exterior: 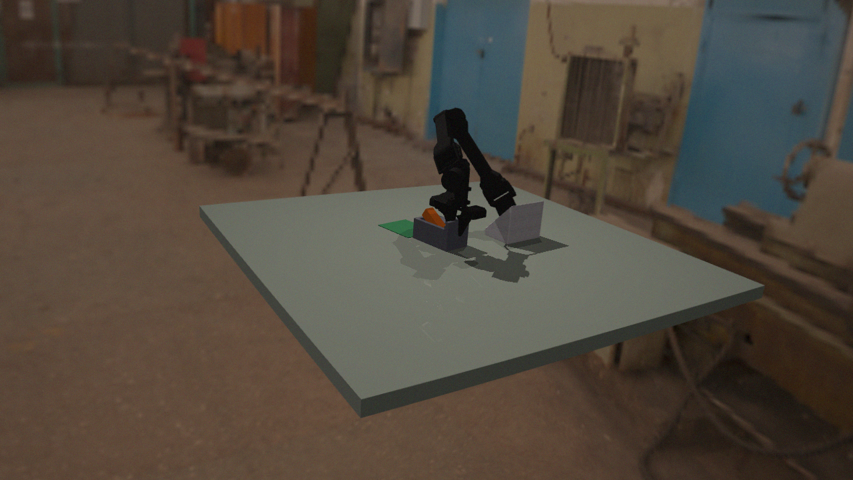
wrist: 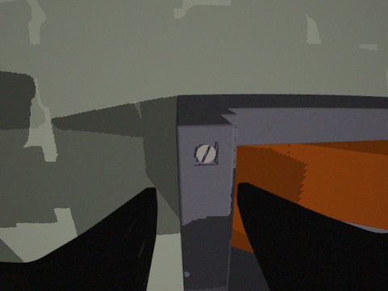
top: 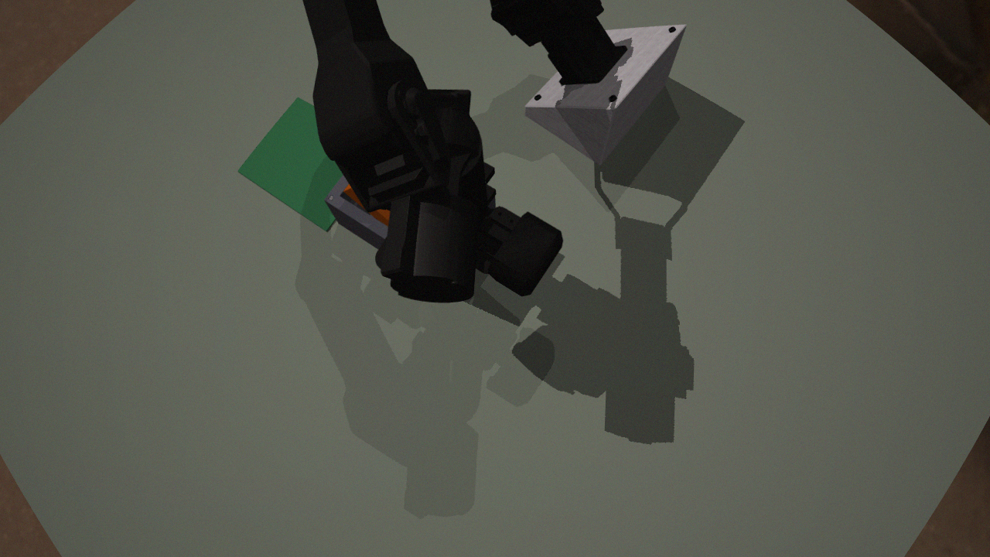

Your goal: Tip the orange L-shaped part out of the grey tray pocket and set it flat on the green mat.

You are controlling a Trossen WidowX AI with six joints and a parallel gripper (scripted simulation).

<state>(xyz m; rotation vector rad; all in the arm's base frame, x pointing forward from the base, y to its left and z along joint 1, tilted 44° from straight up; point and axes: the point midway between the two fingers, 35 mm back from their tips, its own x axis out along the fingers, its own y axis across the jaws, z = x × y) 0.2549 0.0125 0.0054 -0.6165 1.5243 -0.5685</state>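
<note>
The orange part (top: 379,210) (exterior: 432,216) (wrist: 331,182) is tipped in the pocket of the grey tray (top: 356,226) (exterior: 438,235) (wrist: 307,125). Its far end, on the mat side, stands above the rim in the exterior view. My gripper (exterior: 456,225) (wrist: 197,194) is partly open with nothing pinched. Its fingers straddle the tray's end wall: one is over the part's L-shaped end inside the pocket, the other is outside the wall. The arm hides the fingertips in the top view. The green mat (top: 290,165) (exterior: 398,227) lies beside the tray and bears nothing visible.
A pale wedge-shaped base block (top: 643,52) (exterior: 526,223) carries the arm to the right of the tray. The grey-green table (top: 796,311) (exterior: 536,310) (wrist: 242,61) shows arm shadows. A screw head (wrist: 205,153) is on the tray's end wall.
</note>
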